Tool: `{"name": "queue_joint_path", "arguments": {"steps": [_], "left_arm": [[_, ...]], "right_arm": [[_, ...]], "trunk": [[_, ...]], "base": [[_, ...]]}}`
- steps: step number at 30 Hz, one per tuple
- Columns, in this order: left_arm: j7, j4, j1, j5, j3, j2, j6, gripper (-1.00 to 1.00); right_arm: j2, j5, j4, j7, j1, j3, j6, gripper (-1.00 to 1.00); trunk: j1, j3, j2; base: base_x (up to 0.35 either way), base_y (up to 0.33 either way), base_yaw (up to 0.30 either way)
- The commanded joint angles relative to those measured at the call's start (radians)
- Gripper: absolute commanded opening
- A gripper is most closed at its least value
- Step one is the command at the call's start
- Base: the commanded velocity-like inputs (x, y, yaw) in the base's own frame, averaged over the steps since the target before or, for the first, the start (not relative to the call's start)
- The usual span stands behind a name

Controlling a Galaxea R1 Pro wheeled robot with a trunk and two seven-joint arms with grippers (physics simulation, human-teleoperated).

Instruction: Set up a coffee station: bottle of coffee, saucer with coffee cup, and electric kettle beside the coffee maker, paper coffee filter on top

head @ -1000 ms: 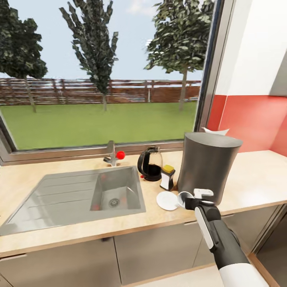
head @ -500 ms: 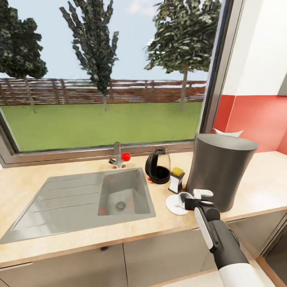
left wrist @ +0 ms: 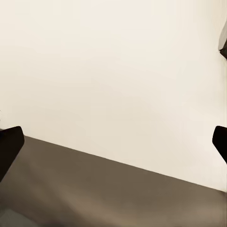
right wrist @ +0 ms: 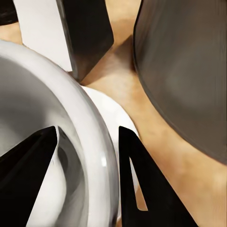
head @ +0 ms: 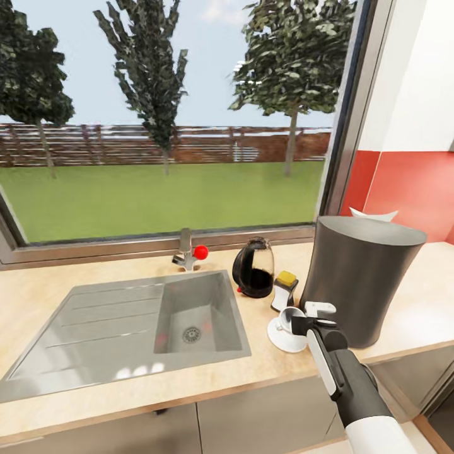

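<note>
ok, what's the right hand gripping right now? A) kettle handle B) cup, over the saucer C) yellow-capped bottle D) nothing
B: the right hand has its fingers pinching the rim of the white cup, one inside and one outside in the wrist view, above the saucer beside the coffee maker.

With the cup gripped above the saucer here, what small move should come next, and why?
Probably lower the coffee cup a little and centre it before letting go. The right tool pinches the cup's rim, one finger inside and one outside, and the cup hangs tilted over the saucer beside the coffee maker. Whether it touches the saucer yet is unclear.
</note>
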Motion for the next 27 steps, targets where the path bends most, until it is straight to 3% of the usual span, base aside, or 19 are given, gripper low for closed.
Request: {"name": "queue_joint_path", "arguments": {"steps": [1,15,27], "left_arm": [[0.0,-0.001,0.0,0.004,0.006,0.0,-0.005,1.0],[-0.003,0.01,0.0,0.0,0.004,-0.001,-0.001,1.0],[-0.003,0.01,0.0,0.0,0.004,-0.001,-0.002,1.0]], "right_arm": [[0.0,-0.011,-0.001,-0.009,-0.001,0.001,0.003,-1.0],[0.0,-0.011,0.018,-0.009,-0.001,0.004,0.004,-1.0],[0.0,-0.011,0.018,-0.009,-0.001,0.003,0.004,-1.0]], "trunk": [[0.0,-0.002,-0.001],[0.0,-0.002,-0.001],[0.0,-0.002,-0.001]], "base": [[0.042,0.003,0.0],[0.005,0.0,0.0],[0.098,0.0,0.0]]}}
